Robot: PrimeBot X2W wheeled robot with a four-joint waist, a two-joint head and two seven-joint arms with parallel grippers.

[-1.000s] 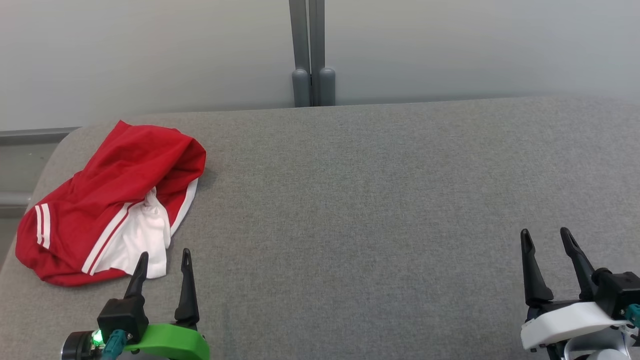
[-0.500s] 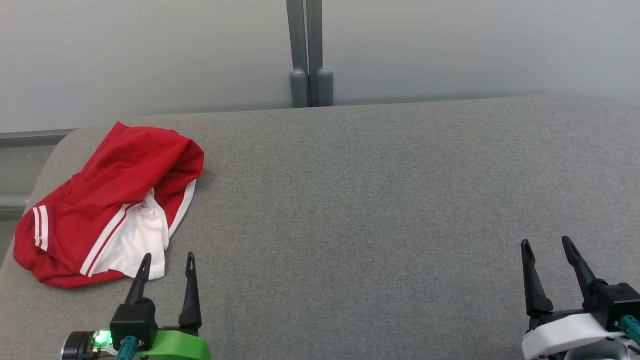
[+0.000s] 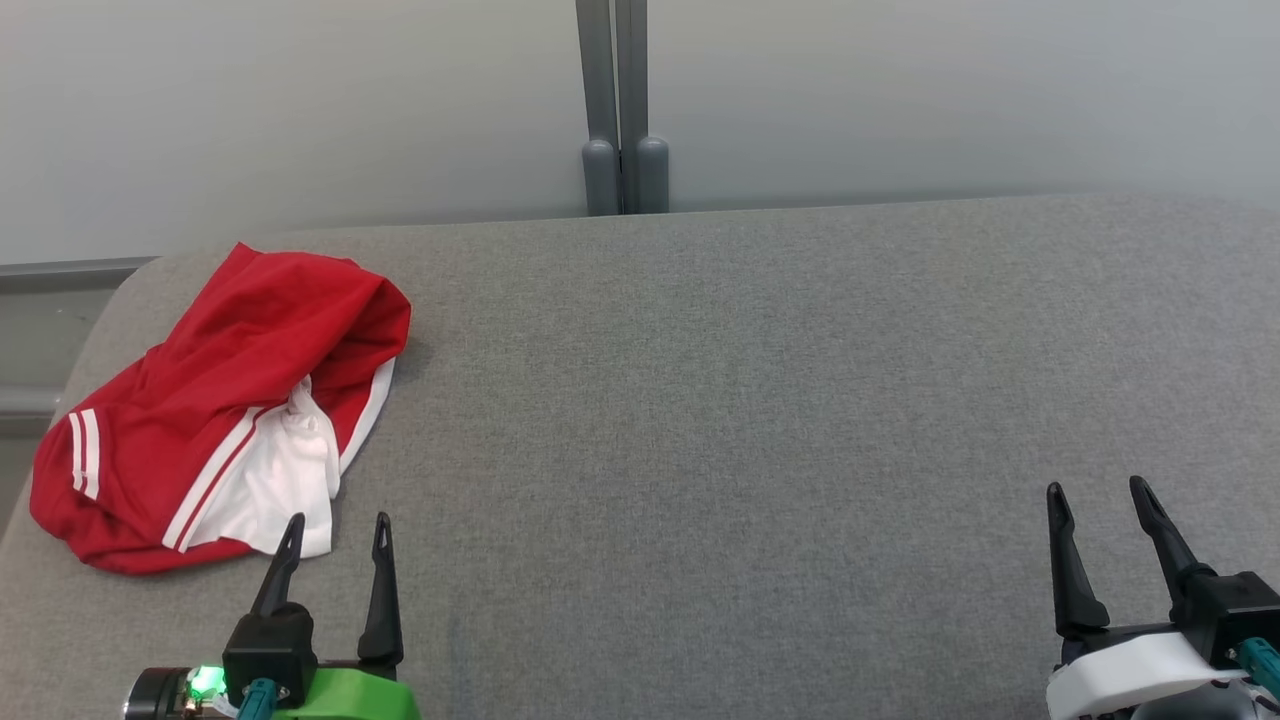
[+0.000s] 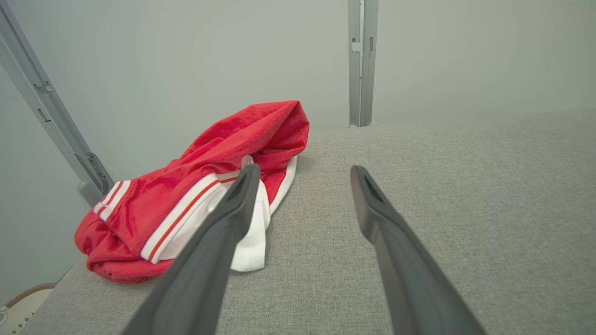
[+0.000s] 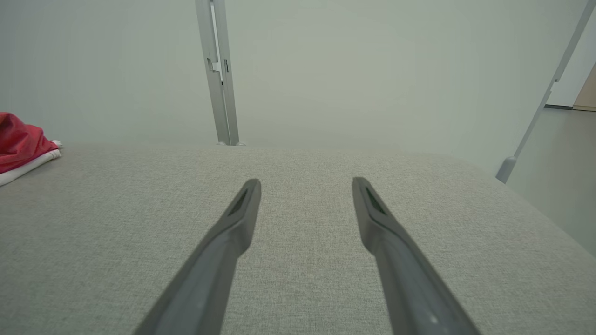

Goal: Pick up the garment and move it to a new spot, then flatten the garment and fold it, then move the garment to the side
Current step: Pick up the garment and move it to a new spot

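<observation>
Still seeing garment [image 3: 215,415] crumpled and untouched at far left of grey pad [image 3: 750,400], with left claw [image 3: 338,522] just near of its white edge and right claw [image 3: 1095,487] at near right both eased back slightly, spread wide and empty, so reckoning pickup not yet started.

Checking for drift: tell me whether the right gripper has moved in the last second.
Yes: the right gripper has dropped slightly down the head view, away from the post, which stayed put.
</observation>
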